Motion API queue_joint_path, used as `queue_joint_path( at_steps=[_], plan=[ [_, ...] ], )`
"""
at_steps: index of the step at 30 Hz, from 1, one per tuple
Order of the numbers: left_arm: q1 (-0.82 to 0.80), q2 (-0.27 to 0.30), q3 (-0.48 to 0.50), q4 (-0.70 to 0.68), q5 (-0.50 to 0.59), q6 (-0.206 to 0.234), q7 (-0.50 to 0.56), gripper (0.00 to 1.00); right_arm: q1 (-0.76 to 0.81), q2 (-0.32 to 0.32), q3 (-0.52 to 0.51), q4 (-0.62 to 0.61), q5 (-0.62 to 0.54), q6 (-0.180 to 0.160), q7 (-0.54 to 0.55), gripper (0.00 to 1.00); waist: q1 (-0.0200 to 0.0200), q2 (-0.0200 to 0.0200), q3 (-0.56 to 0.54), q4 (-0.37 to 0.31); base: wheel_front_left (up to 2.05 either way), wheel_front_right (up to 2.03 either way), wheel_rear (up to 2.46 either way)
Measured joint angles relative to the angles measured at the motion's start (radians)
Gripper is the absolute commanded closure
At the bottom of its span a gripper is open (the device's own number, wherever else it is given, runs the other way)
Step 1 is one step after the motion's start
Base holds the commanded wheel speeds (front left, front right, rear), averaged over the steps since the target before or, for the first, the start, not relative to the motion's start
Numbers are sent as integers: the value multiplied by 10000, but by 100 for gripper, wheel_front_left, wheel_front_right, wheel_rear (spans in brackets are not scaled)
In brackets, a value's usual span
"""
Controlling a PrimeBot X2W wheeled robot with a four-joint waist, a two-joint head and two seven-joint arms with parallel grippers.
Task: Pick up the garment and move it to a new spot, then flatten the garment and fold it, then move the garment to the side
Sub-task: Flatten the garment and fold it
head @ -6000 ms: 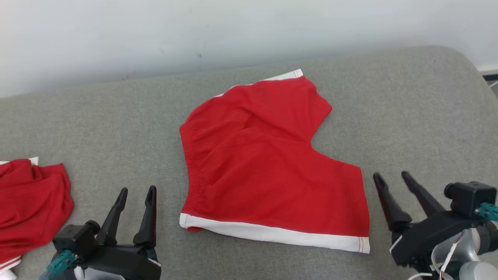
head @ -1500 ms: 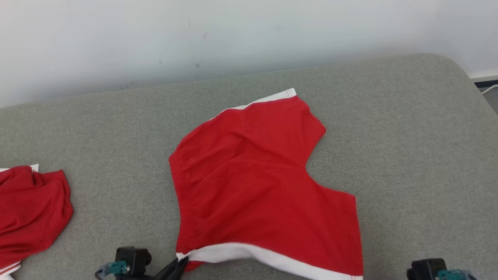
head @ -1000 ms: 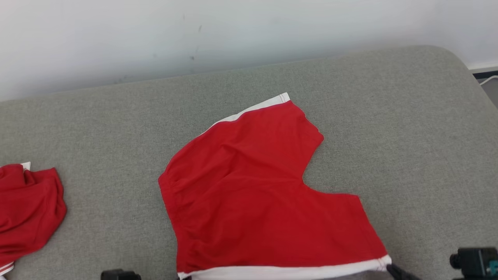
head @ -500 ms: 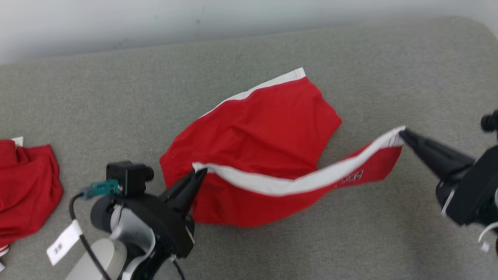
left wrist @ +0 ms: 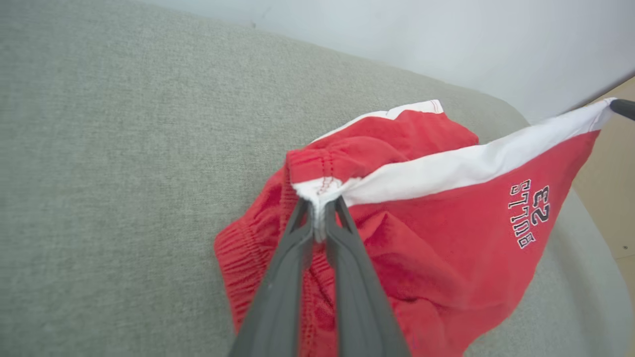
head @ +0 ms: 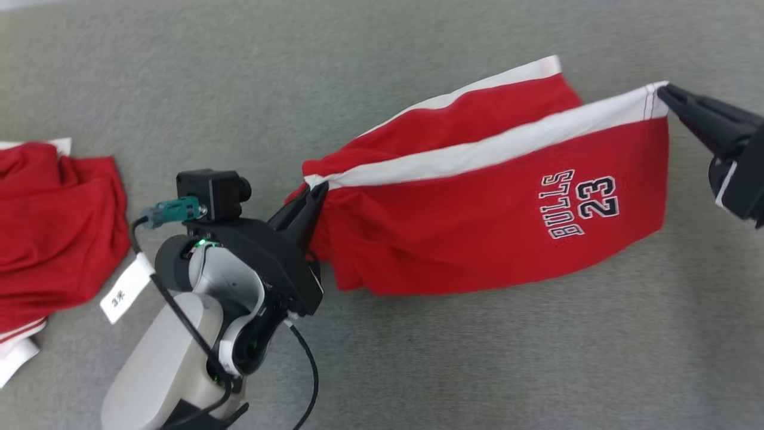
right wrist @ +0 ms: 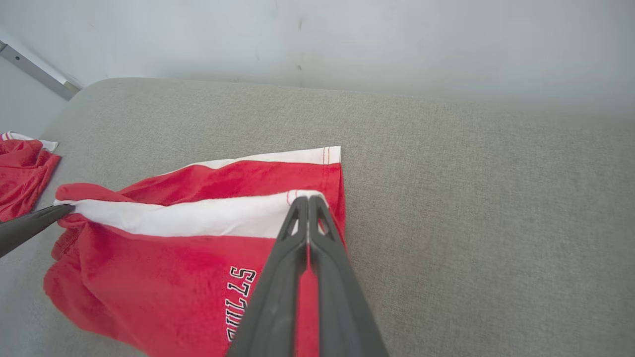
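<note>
The garment (head: 477,227) is a pair of red shorts with white side stripes and "BULLS 23" printed on one leg. That leg hangs lifted between both grippers while the other leg (head: 477,107) lies on the grey cushion. My left gripper (head: 316,190) is shut on the white stripe at the waistband corner (left wrist: 317,191). My right gripper (head: 665,94) is shut on the stripe at the leg's hem corner (right wrist: 305,198). The white stripe (head: 489,152) stretches taut between the two grips.
A second red garment (head: 54,227) lies crumpled at the left edge of the grey cushion (head: 418,358). A white wall (right wrist: 347,39) stands behind the cushion. Open cushion surface lies in front of and to the right of the shorts.
Both grippers have lifted the near stripe edge up and carried it toward the far leg, turning that leg over so the printed side shows. The head camera has tilted down.
</note>
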Motion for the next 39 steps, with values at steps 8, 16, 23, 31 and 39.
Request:
queue_joint_path(
  at_steps=[8,16,23,31,39],
  plan=[
    [-526,-412,150,874,48,84,-272,100,-1269,184,571,1421,-265,151,-253,100,-1,0,557,703,0,0,0],
    [-942,-671,-2,1501,151,79,-522,100,-2089,349,966,2638,-644,253,-826,100,-2,0,819,1036,0,0,0],
    [-1427,-800,-184,1873,368,-27,-635,100,-2436,339,1055,3277,-874,268,-1440,100,-2,-1,763,1076,0,0,0],
    [-2020,-886,-341,2405,464,-111,-642,100,-2755,360,1208,3912,-1055,316,-2019,100,-3,-1,734,1100,0,0,0],
    [-2442,-1005,-518,2892,474,-196,-589,100,-3129,414,1250,4575,-1145,341,-2587,100,-3,-1,914,1245,0,0,0]
  ],
)
